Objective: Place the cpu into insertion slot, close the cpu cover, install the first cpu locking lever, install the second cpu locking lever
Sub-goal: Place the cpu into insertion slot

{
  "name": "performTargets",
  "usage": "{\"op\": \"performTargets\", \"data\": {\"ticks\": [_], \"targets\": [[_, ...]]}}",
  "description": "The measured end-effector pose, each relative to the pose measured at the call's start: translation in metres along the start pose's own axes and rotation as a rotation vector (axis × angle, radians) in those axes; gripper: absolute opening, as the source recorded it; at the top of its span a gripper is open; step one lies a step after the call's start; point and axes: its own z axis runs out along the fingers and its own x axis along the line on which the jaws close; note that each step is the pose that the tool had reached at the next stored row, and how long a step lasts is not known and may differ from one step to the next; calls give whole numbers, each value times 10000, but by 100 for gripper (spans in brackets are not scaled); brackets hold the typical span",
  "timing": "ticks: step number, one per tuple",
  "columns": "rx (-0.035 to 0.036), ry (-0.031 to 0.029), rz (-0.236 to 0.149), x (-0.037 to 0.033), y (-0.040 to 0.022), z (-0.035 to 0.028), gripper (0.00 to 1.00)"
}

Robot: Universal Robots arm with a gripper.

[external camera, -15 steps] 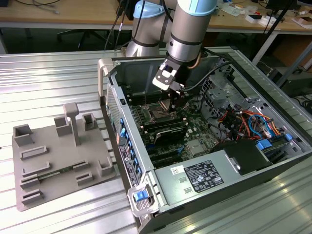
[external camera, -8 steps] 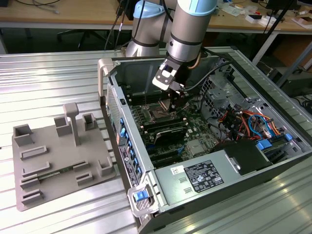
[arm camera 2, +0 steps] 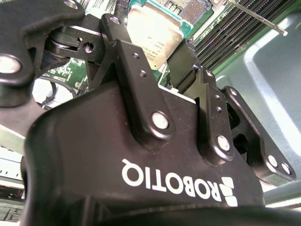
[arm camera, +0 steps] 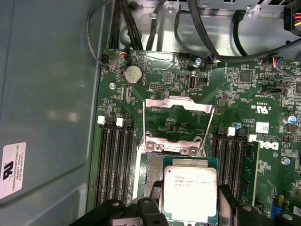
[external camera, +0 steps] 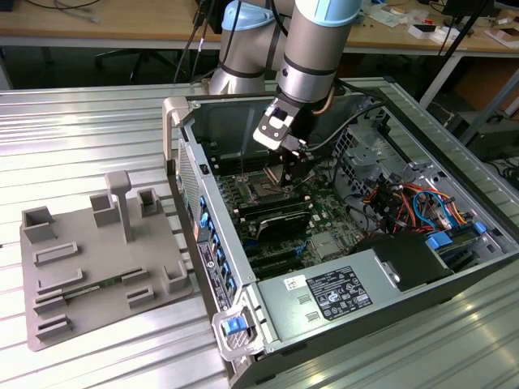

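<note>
The arm reaches down into the open computer case [external camera: 217, 251]. Its gripper [external camera: 293, 170] is clenched on the cpu [arm camera: 190, 190], a flat silvery square just over the dark insertion slot [arm camera: 151, 176]. Just beside the slot, the thin metal cpu cover [arm camera: 178, 103] stands hinged open, and black memory slots [arm camera: 115, 160] flank both sides.

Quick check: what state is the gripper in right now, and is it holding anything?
Gripper: closed on the cpu, which it holds just over the insertion slot; the cpu cover stands open.
</note>
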Motion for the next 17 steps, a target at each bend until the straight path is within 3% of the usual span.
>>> {"op": "performTargets", "data": {"ticks": [17], "targets": [[5,-4,116,0,0,0,55]]}}
